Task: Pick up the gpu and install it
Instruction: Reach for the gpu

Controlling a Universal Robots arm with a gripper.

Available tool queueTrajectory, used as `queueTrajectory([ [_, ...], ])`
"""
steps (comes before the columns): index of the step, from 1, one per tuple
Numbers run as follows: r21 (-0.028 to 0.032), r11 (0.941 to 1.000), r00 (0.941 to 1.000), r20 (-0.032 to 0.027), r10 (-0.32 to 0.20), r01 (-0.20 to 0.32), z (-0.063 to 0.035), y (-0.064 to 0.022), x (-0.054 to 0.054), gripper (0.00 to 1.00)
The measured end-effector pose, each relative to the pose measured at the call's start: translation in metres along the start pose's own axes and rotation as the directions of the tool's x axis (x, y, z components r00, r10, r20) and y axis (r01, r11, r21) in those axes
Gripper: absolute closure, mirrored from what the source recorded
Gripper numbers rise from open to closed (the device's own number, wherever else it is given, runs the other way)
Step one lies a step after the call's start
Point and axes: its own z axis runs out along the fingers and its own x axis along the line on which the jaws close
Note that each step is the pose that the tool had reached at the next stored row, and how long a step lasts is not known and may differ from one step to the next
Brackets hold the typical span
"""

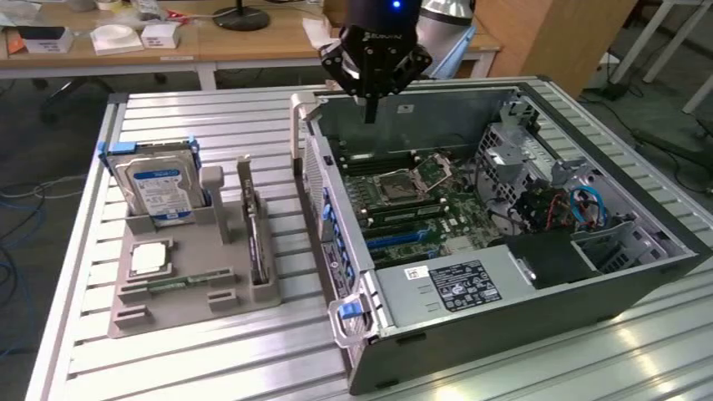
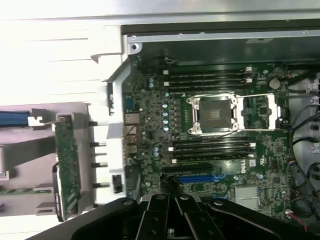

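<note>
Over the open computer case (image 1: 535, 326) hangs the end effector (image 1: 370, 110), pinched together, empty — the gpu (image 1: 255, 230) stands on edge in a gray holder (image 1: 179, 307) at the case's nine o'clock, exterior view.

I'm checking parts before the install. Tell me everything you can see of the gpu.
The gpu is a thin, long, narrow circuit card standing on its long edge in a slot of the grey holder, beside the open computer case. A silvery metal bracket caps one end. In the wrist view its board looks green with small components, with a dark part along one side. Only the holder touches it; the gripper hangs over the case, apart from it.
</note>
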Motion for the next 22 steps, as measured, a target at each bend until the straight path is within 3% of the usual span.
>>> queueTrajectory([
  [22, 0.0006, 1.0000, 1.0000, -0.0079, 0.000, 0.000, 0.0019, -0.0057, 0.075, 0.90],
])
